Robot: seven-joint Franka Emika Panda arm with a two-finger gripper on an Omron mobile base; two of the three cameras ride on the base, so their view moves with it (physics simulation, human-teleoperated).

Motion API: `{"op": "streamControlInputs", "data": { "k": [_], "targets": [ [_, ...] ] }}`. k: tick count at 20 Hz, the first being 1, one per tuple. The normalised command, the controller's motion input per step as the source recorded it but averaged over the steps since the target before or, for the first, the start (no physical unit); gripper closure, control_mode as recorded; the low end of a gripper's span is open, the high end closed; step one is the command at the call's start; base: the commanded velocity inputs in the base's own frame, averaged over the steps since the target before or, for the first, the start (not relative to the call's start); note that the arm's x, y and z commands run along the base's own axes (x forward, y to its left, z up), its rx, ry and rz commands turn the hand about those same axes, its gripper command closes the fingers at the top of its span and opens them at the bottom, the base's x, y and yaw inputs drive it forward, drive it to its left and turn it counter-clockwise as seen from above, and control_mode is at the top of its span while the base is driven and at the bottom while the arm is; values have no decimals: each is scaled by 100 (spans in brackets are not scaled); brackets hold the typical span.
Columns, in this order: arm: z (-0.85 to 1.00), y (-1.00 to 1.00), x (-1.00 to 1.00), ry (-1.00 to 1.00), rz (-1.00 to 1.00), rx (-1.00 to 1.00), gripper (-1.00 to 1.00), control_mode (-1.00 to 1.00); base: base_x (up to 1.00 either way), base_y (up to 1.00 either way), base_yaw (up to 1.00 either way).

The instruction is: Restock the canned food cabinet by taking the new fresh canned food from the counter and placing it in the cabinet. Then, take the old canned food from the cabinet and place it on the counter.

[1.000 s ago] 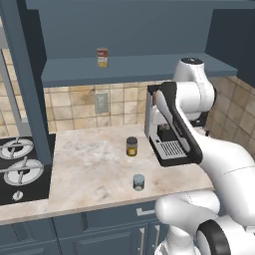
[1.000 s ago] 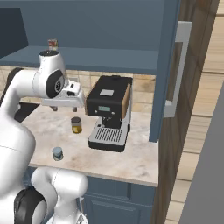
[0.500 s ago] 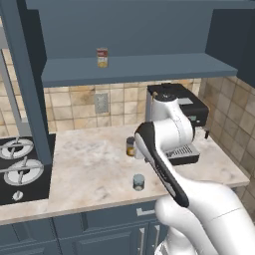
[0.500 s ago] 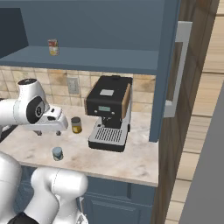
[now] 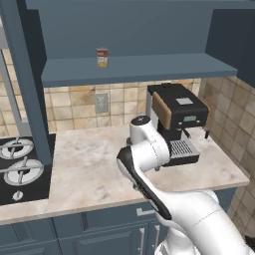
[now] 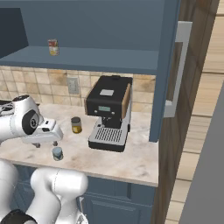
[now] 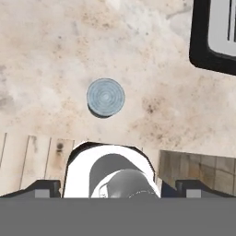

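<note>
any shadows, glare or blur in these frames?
Hand view: sharp, the grey-blue can casts a small dark shadow on the counter. Left base view: the cabinet shelf shades the tiled wall below it. Right base view: flat, even light, no glare on the coffee machine.

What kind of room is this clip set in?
A rendered home kitchen, it seems. A marbled counter runs along a tiled wall, with a black stovetop at one end and a coffee machine at the other. Above hangs an open wall cabinet holding a red-and-yellow can.
</note>
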Motion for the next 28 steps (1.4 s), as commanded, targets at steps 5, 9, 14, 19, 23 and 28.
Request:
{"op": "streamControlInputs", "data": {
  "k": [5, 9, 14, 19, 23, 28],
  "targets": [
    [-38, 22, 43, 15, 0, -8, -100, -100, 0, 0, 0],
    [-39, 0, 41, 10, 0, 1, -100, -100, 0, 0, 0],
    [-30, 0, 35, 7, 0, 7, -100, -100, 0, 0, 0],
    [-29, -4, 3, 1, 0, 4, -100, -100, 0, 0, 0],
    [-31, 0, 0, 0, 0, 3, -100, -100, 0, 0, 0],
    [-30, -3, 0, 0, 0, 1, -100, -100, 0, 0, 0]
  ]
}}
